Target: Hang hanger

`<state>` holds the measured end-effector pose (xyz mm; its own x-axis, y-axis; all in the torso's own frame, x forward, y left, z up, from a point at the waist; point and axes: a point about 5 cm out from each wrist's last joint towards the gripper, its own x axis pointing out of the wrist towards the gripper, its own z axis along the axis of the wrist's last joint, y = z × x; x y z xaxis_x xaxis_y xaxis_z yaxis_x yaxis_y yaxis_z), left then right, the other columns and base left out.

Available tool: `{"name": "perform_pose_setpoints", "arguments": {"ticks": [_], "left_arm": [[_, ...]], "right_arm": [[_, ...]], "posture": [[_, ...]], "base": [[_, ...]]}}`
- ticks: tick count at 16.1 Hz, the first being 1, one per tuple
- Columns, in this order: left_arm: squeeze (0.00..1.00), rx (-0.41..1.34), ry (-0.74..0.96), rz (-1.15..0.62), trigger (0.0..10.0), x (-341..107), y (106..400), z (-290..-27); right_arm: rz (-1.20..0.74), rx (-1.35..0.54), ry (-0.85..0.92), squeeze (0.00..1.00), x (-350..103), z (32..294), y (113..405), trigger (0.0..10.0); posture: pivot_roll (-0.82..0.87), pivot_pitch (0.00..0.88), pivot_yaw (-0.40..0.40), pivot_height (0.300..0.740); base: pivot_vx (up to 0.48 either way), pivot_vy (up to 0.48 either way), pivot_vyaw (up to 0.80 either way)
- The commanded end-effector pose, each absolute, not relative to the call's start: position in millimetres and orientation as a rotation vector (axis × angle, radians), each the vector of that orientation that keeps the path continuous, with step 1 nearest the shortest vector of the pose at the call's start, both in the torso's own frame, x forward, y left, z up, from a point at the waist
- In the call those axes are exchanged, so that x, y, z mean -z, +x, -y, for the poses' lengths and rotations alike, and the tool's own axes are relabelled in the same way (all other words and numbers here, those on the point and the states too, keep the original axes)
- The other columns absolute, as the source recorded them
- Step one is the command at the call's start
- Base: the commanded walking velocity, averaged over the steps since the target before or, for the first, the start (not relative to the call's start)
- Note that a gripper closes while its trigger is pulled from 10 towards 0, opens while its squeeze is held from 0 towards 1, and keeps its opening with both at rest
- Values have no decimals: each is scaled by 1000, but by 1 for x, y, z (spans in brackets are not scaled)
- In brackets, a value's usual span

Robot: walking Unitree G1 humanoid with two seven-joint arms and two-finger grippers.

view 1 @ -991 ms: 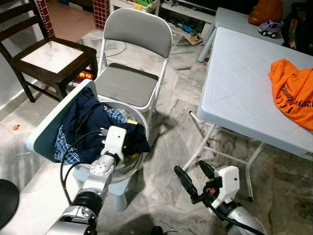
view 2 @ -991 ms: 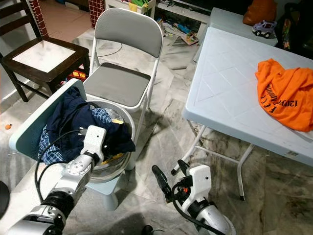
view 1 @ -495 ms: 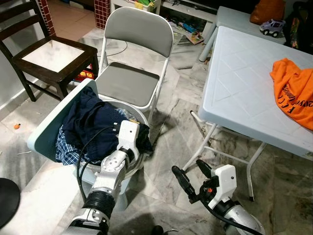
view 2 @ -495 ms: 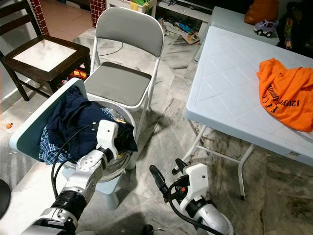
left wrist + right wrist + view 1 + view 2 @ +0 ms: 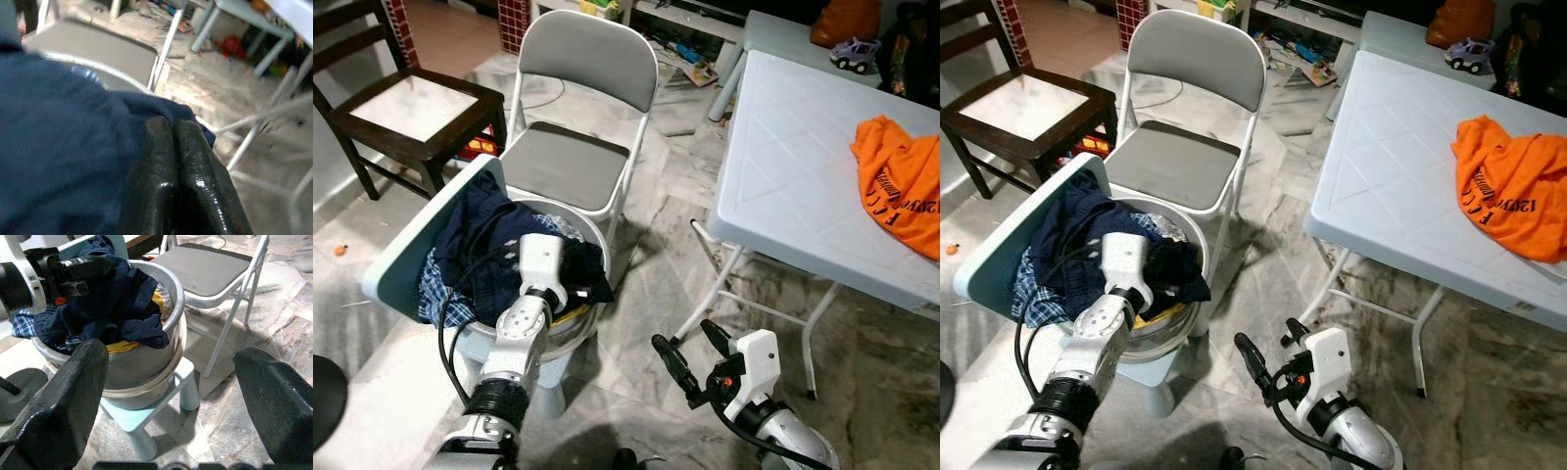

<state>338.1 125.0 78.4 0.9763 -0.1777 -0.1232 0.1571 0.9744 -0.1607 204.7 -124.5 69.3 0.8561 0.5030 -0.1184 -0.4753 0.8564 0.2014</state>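
Two grippers in view: left gripper [image 5: 570, 282], fingers pressed together, over dark navy cloth heap [image 5: 494, 245] in round metal basin [image 5: 1187, 233], near left. Hanger unseen, perhaps under heap. Right gripper [image 5: 690, 352], fingers spread wide, empty, near centre, farther from basin.

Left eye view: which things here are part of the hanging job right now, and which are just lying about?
In the job:
- left gripper, fingers together over the dark blue clothes
- metal basin holding those clothes
- right gripper, open, low over the floor

Lying about:
- grey folding chair
- dark wooden chair
- white table
- orange shirt
- toy car
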Motion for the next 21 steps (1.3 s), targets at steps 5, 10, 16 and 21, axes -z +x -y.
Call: {"name": "perform_pose_setpoints", "arguments": {"ticks": [5,10,16,21], "left_arm": [[1000,134,-554,-181,10000,-87,340,-126],[1000,97,-729,-276,10000,-75,319,-143],[1000,342,-7,31,10000,-106,306,-147],[1000,168,-327,-70,10000,-103,312,-152]], "right_arm": [[-186,-536,135,0,-67,126,205,10000],[-190,-555,126,0,-65,122,206,10000],[-189,-564,121,0,-64,120,210,10000],[-187,-582,121,0,-64,117,212,10000]], "posture": [[221,165,-199,740],[233,166,-204,740],[254,172,-203,740],[273,175,-222,740]], "base": [[0,0,0],[0,0,0],[0,0,0],[0,0,0]]}}
